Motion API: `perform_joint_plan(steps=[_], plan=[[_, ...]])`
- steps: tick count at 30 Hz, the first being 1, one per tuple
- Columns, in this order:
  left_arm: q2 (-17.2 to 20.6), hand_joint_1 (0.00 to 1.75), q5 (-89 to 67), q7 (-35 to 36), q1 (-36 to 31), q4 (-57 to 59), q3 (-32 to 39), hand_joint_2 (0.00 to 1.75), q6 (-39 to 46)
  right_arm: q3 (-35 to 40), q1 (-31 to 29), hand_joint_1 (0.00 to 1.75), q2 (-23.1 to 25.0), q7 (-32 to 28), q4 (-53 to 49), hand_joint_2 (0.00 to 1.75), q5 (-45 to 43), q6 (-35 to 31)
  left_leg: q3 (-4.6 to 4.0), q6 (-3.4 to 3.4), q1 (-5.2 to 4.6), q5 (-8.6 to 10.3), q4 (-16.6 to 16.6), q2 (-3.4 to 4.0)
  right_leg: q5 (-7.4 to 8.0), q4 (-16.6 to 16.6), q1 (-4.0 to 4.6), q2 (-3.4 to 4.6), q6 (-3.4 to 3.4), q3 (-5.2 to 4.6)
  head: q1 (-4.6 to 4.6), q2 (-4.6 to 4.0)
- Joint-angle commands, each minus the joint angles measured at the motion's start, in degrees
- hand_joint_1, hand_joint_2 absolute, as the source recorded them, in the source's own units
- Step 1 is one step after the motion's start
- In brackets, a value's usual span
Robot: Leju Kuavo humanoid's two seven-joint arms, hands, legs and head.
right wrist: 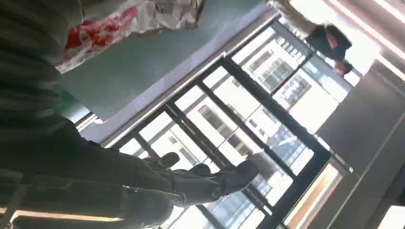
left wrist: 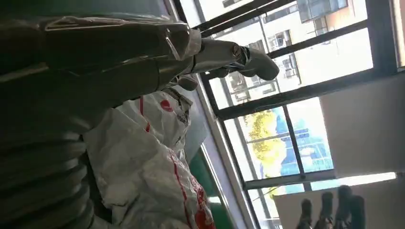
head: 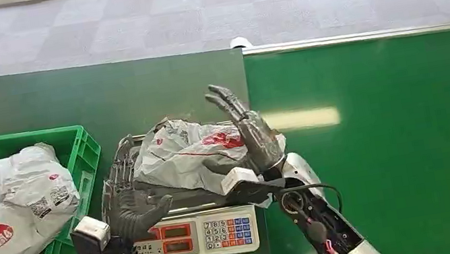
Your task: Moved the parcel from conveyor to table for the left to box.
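Your head view: parcel (head: 182, 154) on scale (head: 202, 234), both hands touching it, fingers spread, gripping nothing — left hand (head: 137, 211), right hand (head: 252, 133). Green crate (head: 79, 150) holds bagged parcels (head: 6, 202). Right wrist view adds person (right wrist: 334, 47) by windows.

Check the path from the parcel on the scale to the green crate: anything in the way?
The parcel has open table toward the green crate, but another bagged parcel already fills the crate and overhangs its near side.
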Motion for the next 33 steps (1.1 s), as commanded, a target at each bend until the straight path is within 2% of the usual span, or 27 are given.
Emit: perform_joint_plan(steps=[1, 6, 12, 18, 20, 30, 33], plan=[[-0.41, 0.0, 0.71, 0.72, 1.12, 0.02, 0.43, 1.75, -0.22, -18.46, 10.01, 0.0, -0.4, -1.07, -10.1, 1.75, -10.33, -3.78, 0.02, 0.13, -0.04, 0.06, -0.11, -0.29, -0.04, -0.11, -0.01, -0.34, -0.06, 0.13, 0.0, 0.0], [-0.76, 0.0, 0.71, 0.82, 0.15, 0.5, -0.28, 1.75, -0.18, -22.57, 12.18, 0.0, 0.92, -0.55, -11.24, 1.75, -12.69, -4.04, -0.06, 0.07, -0.02, -0.01, -0.02, -0.07, -0.01, -0.02, -0.01, -0.09, -0.05, 0.0, 0.02, 0.0], [-0.22, 0.0, -2.88, 1.97, -4.04, 4.77, -1.58, 1.75, 0.02, -26.4, 13.85, 0.0, 2.21, 0.44, -12.33, 1.75, -13.52, -3.62, -0.05, 0.11, -0.04, 0.03, -0.04, -0.19, -0.01, -0.03, -0.01, -0.21, -0.07, 0.0, 0.0, 0.0], [1.62, 0.0, -9.76, 2.95, -7.27, 8.26, -1.74, 1.75, 0.41, -26.52, 14.95, 0.0, 2.47, 0.32, -12.14, 1.75, -12.9, -2.42, 0.05, 0.24, -0.12, 0.13, -0.23, -0.13, 0.09, -0.18, -0.06, -0.21, -0.13, 0.07, 0.02, 0.0], [1.76, 0.0, -11.69, 3.26, -8.84, 9.58, -0.89, 1.75, -0.08, -26.73, 15.2, 0.0, 2.63, 0.23, -12.15, 1.75, -12.64, -1.91, -0.01, 0.06, -0.03, 0.02, -0.05, -0.12, -0.01, -0.02, -0.01, -0.15, -0.06, 0.03, 0.04, 0.0], [1.55, 0.0, -11.83, 3.22, -8.49, 9.33, -0.92, 1.75, -0.13, -26.81, 15.09, 0.0, 2.67, 0.23, -12.18, 1.75, -12.6, -1.83, 0.02, 0.09, -0.05, 0.0, -0.06, -0.02, 0.0, -0.04, -0.02, -0.06, -0.06, 0.01, 0.02, 0.0], [4.24, 0.0, -17.07, 2.92, -11.1, 11.34, -3.67, 1.75, -1.02, -26.42, 14.97, 0.0, 2.43, 0.12, -11.58, 1.75, -11.97, -0.69, -0.01, 0.1, -0.05, 0.02, -0.05, -0.06, 0.0, -0.03, -0.02, -0.11, -0.08, 0.0, 0.02, 0.0]])
